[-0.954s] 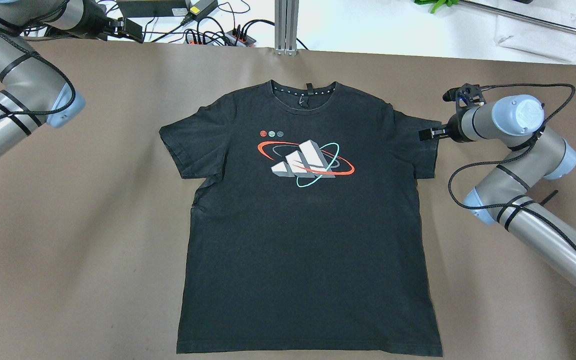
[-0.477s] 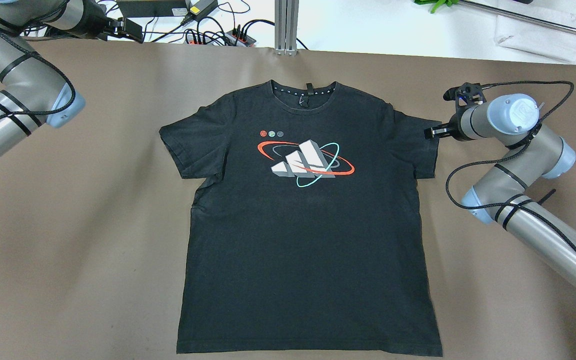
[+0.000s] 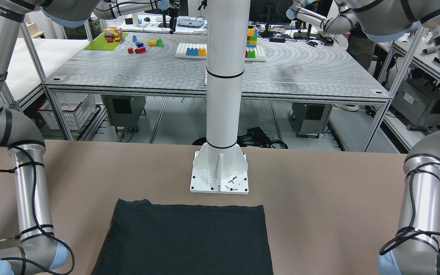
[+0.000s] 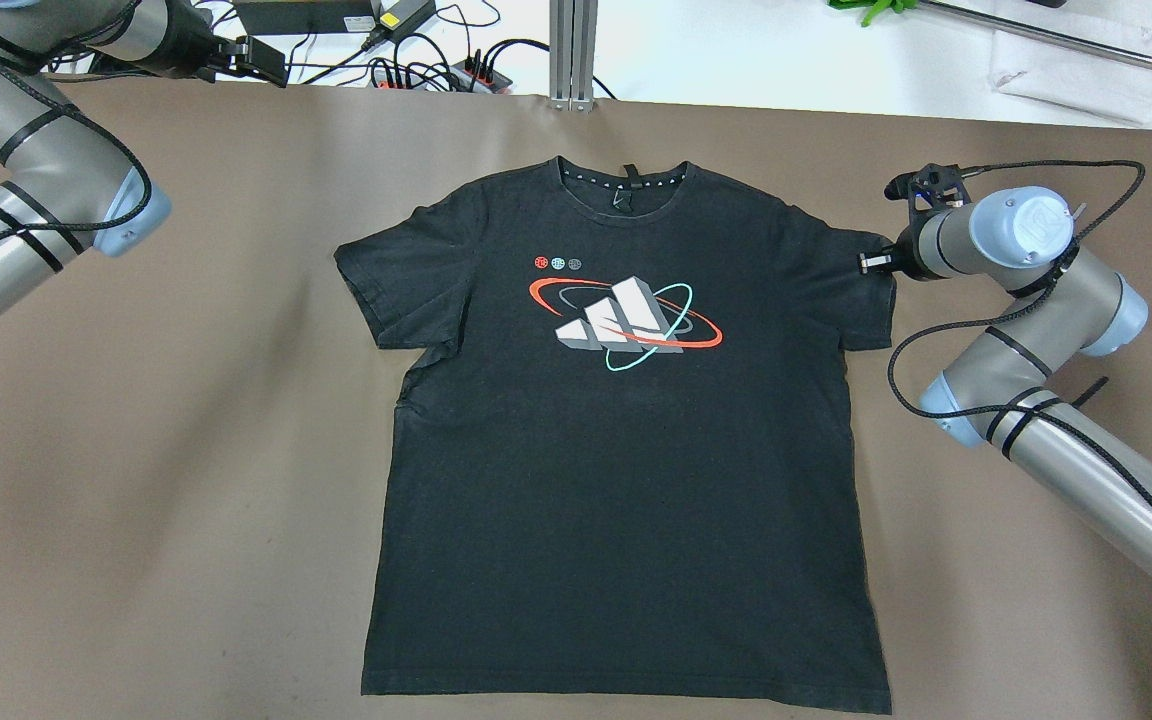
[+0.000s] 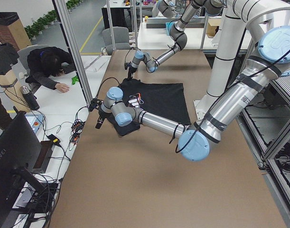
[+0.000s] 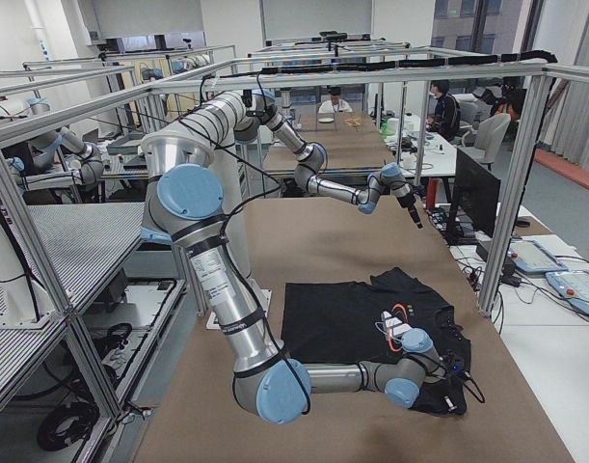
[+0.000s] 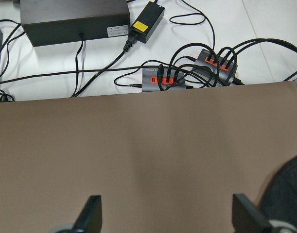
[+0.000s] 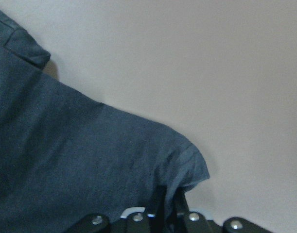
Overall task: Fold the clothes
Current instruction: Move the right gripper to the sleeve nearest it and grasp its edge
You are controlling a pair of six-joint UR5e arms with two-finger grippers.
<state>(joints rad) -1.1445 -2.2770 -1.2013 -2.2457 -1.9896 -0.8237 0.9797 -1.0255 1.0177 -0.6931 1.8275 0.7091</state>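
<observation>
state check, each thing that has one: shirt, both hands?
shirt: unfolded, spread flat on the table, print side up
right hand: shut on the shirt's sleeve edge, low at the table
left hand: open, empty, over bare table near the far edge, clear of the shirt

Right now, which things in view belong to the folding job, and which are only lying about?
Job: black T-shirt, flat on the table; right gripper, shut on its sleeve; left gripper, open, away from it.
Lying about: black box, power adapter, cable hubs, white pillar.
</observation>
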